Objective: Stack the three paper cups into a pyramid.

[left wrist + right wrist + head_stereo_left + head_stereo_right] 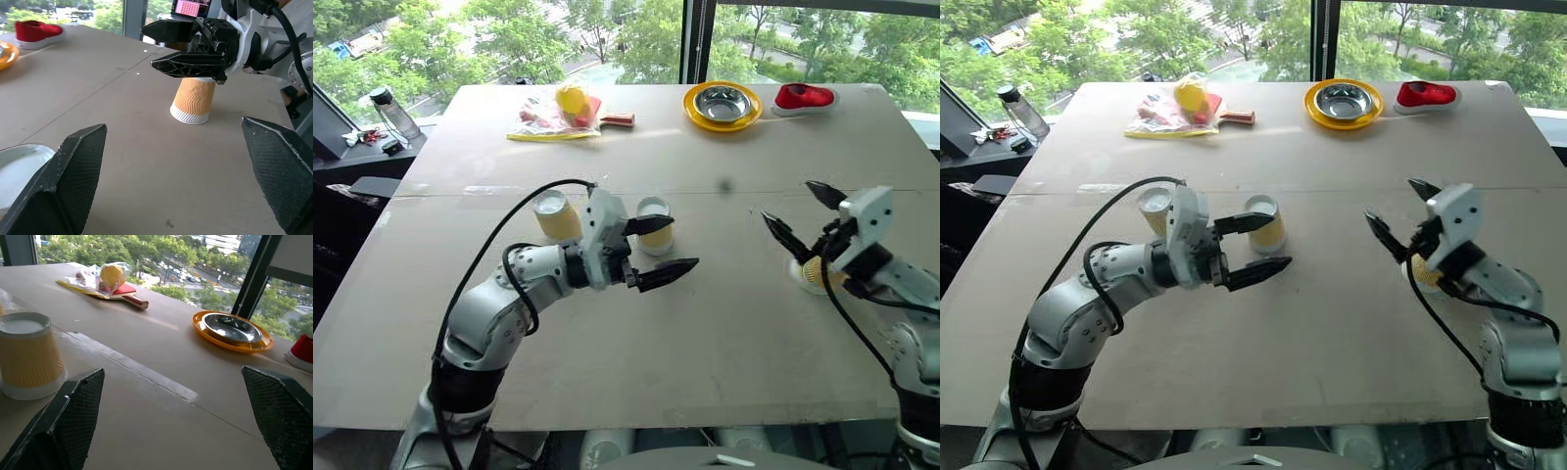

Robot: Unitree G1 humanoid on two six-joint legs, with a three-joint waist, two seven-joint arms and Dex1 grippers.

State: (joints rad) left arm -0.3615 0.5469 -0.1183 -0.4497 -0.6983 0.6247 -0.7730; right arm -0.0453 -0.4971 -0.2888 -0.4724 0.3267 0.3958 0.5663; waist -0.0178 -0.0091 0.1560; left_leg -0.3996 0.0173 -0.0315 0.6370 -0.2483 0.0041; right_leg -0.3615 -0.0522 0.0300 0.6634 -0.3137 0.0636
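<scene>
No pyramid yet: two paper cups (557,217) (654,226) stand close together mid-worktop (724,333), the third cup (194,99) apart beside the empty, spread right claw (796,217); left claw (663,249) also spread, empty.

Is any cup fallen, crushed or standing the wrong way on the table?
None is fallen or crushed. All three cups stand upside down: two close together by the left gripper, at and, and one apart by the right gripper. No pyramid yet.
</scene>
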